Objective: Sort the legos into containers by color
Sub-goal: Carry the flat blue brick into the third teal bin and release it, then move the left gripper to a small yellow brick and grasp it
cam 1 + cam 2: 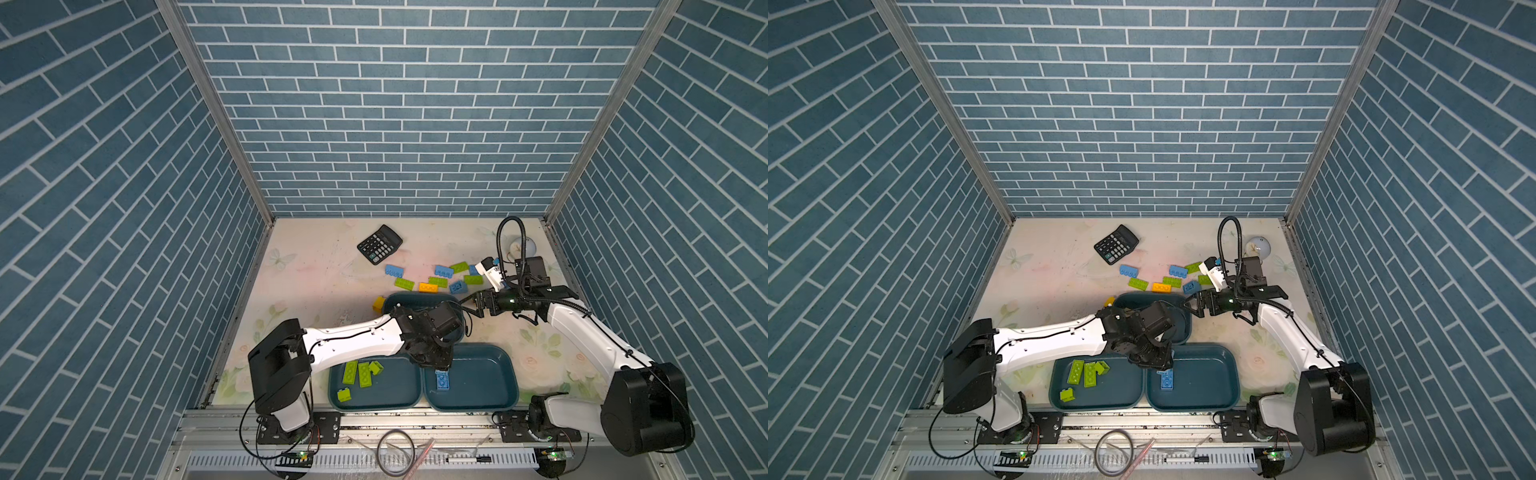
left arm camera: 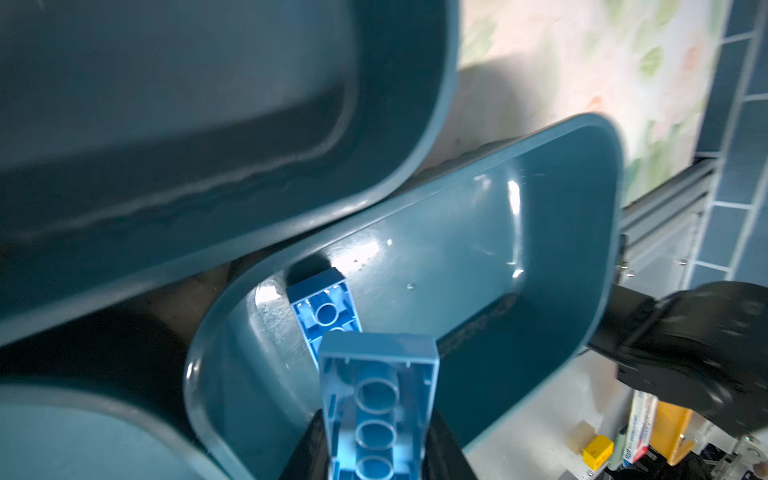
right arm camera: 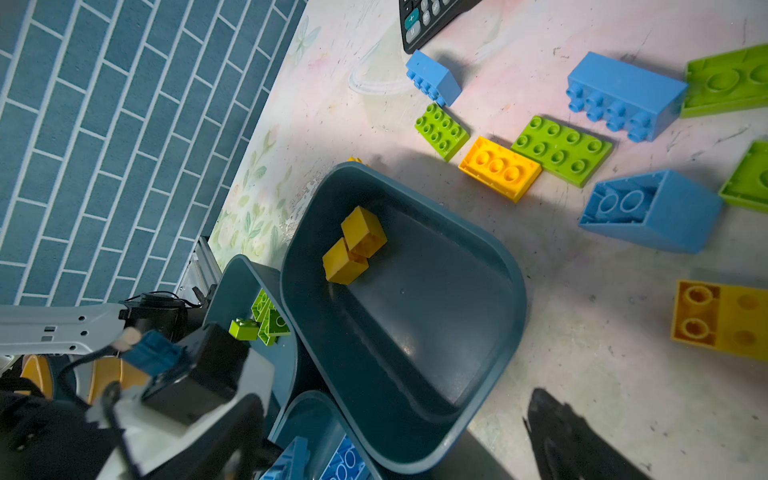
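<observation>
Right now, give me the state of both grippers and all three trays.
left gripper: shut on a blue brick.
right gripper: open, empty.
near left tray: four green bricks inside.
near right tray: one other blue brick inside.
far tray: two yellow bricks inside.

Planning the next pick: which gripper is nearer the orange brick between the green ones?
Right. The right gripper hangs open beside the far tray, close to the orange brick; the left gripper holds a blue brick over a near tray.

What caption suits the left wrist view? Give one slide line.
Left claw grips a light blue brick above the teal tray holding a second blue brick.
</observation>
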